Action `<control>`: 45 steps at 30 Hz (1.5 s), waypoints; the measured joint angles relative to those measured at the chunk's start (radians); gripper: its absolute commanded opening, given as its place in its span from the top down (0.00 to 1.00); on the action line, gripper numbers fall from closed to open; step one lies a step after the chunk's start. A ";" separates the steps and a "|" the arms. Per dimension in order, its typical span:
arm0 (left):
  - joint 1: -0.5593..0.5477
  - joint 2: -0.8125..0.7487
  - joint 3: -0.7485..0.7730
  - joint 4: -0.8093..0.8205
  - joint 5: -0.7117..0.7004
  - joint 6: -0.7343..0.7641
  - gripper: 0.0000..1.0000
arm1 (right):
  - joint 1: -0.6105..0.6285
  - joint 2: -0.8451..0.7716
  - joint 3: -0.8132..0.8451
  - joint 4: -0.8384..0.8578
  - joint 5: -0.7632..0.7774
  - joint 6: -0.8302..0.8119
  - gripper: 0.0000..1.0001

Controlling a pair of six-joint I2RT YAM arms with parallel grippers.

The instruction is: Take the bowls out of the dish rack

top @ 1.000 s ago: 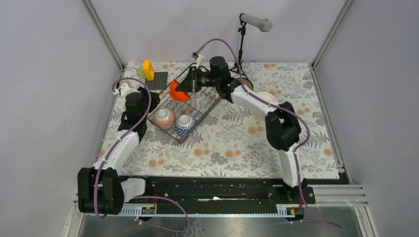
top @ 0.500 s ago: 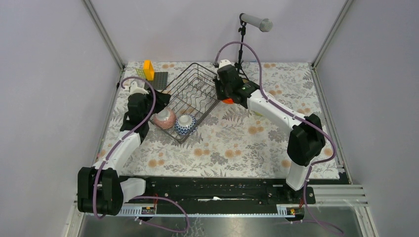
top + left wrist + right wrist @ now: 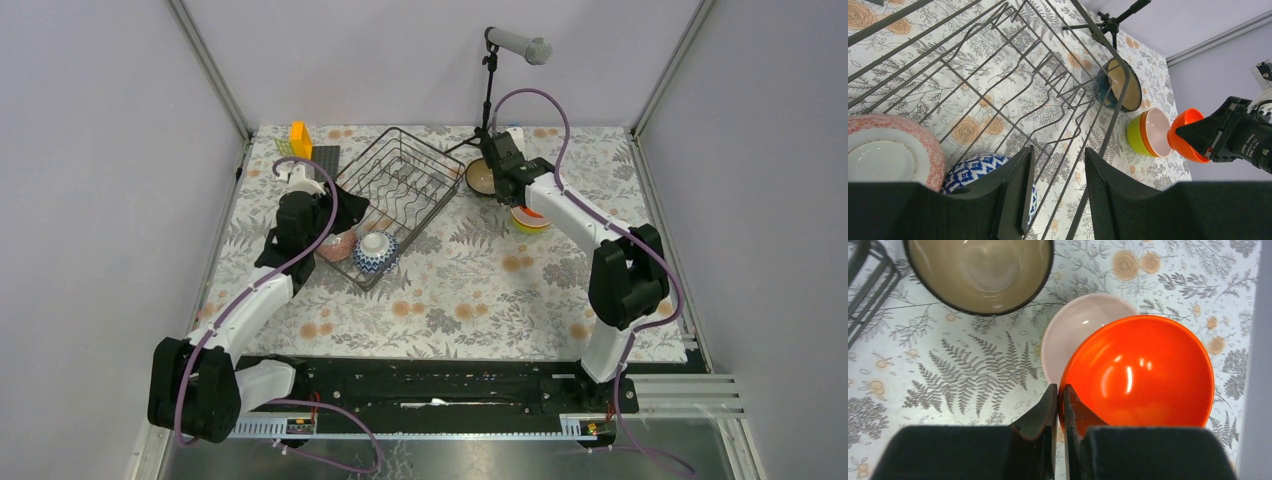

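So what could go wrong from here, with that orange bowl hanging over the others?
1. The right gripper pinches the orange bowl only by its rim, so it might slip and knock the stacked bowls beneath it, or the teal bowl nearby.
2. The left gripper, open above the blue-and-white bowl, is close over the dish rack wires and could snag one, tugging the rack.

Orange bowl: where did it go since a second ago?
The right gripper, shut on the orange bowl, carried it rightward from the dish rack over to the stacked bowls. The left gripper, open, moved rightward past the pink speckled bowl. That and the blue-and-white bowl stayed in the rack.
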 measured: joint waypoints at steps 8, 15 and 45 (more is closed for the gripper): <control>-0.009 -0.005 0.006 -0.014 -0.015 0.008 0.53 | -0.014 0.028 0.004 -0.007 0.063 0.000 1.00; -0.020 -0.005 0.006 -0.017 -0.024 0.009 0.53 | -0.024 0.087 0.006 0.005 0.065 0.000 0.96; -0.033 -0.004 0.023 -0.030 -0.040 0.024 0.53 | -0.037 0.122 0.028 0.061 0.011 0.001 0.64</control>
